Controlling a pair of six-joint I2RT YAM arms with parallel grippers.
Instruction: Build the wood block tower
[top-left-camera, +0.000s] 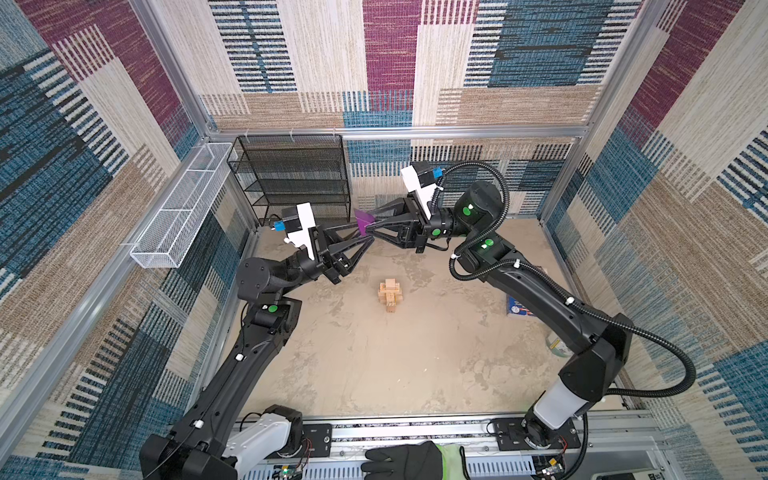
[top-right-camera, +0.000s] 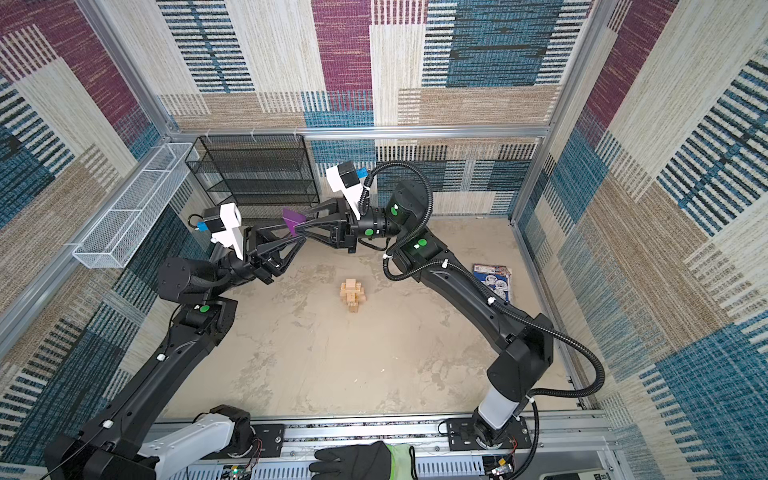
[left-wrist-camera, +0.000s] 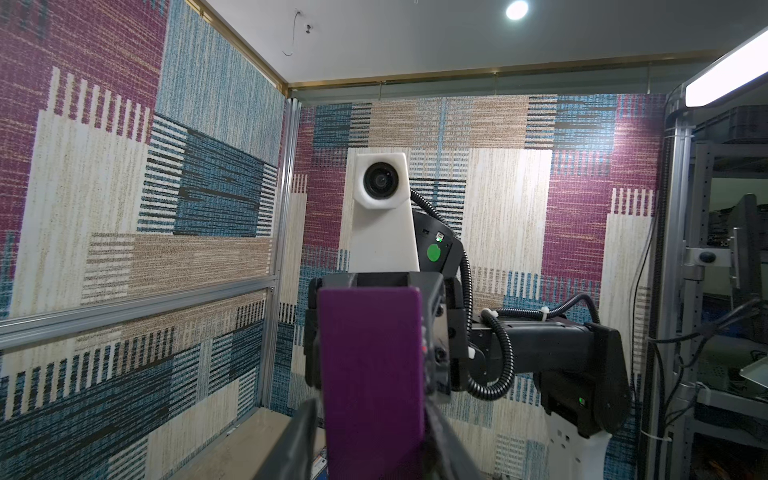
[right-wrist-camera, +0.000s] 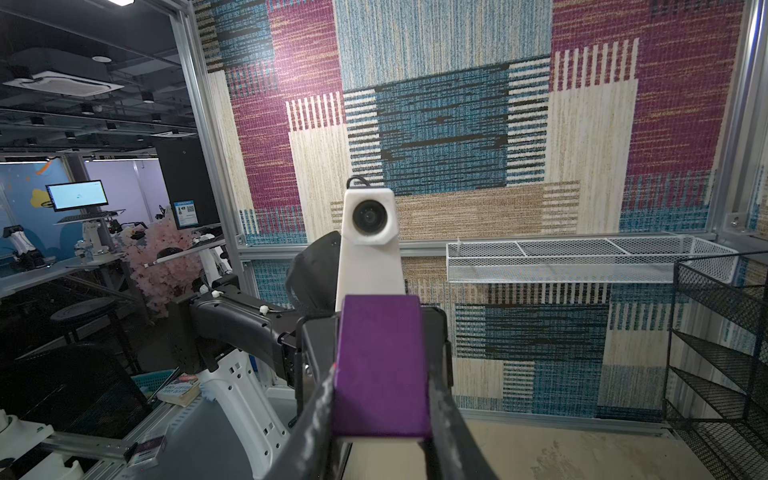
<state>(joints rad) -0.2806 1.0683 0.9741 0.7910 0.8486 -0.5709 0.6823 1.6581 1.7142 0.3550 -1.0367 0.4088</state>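
At the near edge, an empty black glove with a lime-green cuff (top-left-camera: 409, 459) rests on the metal rail in front of the mottled beige worktop (top-left-camera: 374, 374).

Near the middle of the worktop stands the tower (top-left-camera: 390, 294) (top-right-camera: 353, 293), a short stack of pale tan wooden blocks laid crosswise. One brick juts out toward the near edge, and a squarish block lies on top. Nothing purple rests on it, and neither arm touches it.

By the right edge, a blue printed booklet (top-right-camera: 492, 280) lies flat. Nearer along that edge, a round container with a green-and-white top (top-left-camera: 557, 347) is mostly hidden behind the right arm.

Farther back, above the far half of the worktop and clear of the surface, both grippers meet tip to tip around a purple triangular wooden wedge (top-left-camera: 365, 221) (top-right-camera: 293, 220). The right gripper (top-left-camera: 373, 225) reaches in from the right. In its wrist view its two black fingers (right-wrist-camera: 322, 399) press against both sides of the wedge (right-wrist-camera: 380, 365), holding it. The left gripper (top-left-camera: 371, 237) comes from the left. In its wrist view the fingers (left-wrist-camera: 301, 436) flank the wedge (left-wrist-camera: 372, 374), but I cannot tell whether they grip it or stand just off it.

At the far-left corner a black wire-mesh shelf rack (top-left-camera: 291, 178) stands against the back wall. A long white wire-mesh basket (top-left-camera: 178, 208) hangs on the left wall beside it.
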